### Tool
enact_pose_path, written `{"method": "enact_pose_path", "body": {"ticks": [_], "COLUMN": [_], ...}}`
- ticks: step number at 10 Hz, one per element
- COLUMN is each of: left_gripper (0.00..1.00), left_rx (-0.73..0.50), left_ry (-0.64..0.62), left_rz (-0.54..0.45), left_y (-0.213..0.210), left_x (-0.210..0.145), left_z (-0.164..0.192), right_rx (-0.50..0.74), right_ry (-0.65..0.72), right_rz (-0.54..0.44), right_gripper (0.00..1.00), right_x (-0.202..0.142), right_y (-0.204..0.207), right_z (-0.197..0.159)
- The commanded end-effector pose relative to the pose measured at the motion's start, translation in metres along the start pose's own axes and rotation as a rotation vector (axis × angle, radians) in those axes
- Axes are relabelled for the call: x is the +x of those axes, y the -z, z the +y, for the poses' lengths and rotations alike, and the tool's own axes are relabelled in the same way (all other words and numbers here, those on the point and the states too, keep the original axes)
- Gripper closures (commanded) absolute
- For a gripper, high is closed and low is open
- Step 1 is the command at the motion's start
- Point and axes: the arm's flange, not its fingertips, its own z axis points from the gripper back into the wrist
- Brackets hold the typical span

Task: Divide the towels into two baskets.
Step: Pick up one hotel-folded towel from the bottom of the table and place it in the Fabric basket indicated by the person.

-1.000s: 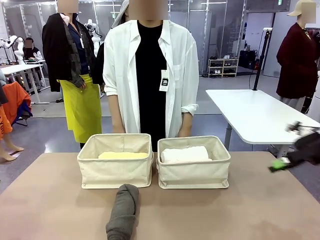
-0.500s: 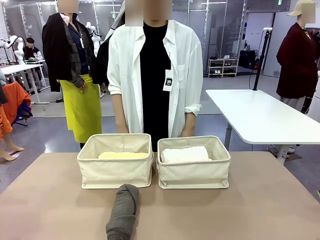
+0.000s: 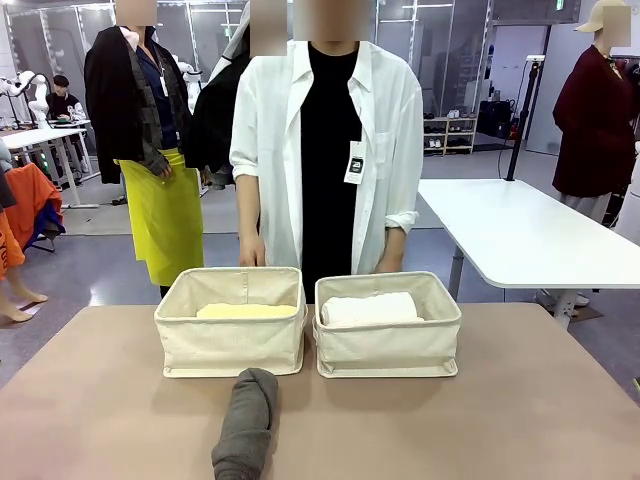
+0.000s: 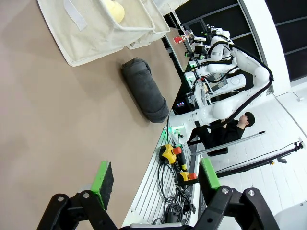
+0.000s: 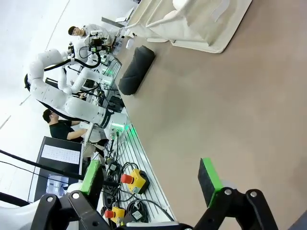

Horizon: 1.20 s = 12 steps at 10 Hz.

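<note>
Where baskets [image 3: 230, 345] stand, grey towel [image 3: 246, 425] just before

Bright, even overhead light; soft shadows under the baskets [image 3: 230, 345]. Sharp focus. Wide-angle stretch and overexposed white at wrist view edges.

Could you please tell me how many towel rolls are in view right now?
3: a pale yellow towel in the left basket, a white towel in the right basket, a dark grey towel on the table. More may be hidden.
</note>
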Motion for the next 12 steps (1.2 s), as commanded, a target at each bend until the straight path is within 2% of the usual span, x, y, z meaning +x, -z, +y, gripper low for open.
{"method": "enact_pose_path", "body": {"ticks": [1, 8, 9, 11, 12], "left_gripper": [0.10, 0.10, 0.10, 0.10, 0.10], "left_rx": [0.002, 0.000, 0.010, 0.041, 0.104], "left_ry": [0.008, 0.000, 0.068, 0.056, 0.027], "left_rz": [0.003, 0.000, 0.097, 0.232, 0.300], "left_y": [0.000, 0.000, 0.014, 0.077, 0.106], "left_x": [-0.005, 0.000, 0.031, 0.082, 0.095], "left_z": [-0.004, 0.000, -0.032, -0.078, -0.097], "right_rx": [-0.001, -0.001, -0.001, -0.001, -0.001], "right_ry": [-0.006, -0.006, -0.006, -0.006, -0.006], "right_rz": [-0.003, -0.003, -0.003, -0.003, -0.003], "right_gripper": [0.00, 0.00, 0.00, 0.00, 0.00], "right_x": [-0.001, -0.001, -0.001, -0.001, -0.001], "right_y": [0.000, 0.000, 0.000, 0.000, 0.000], "right_z": [0.005, 0.005, 0.005, 0.005, 0.005]}}
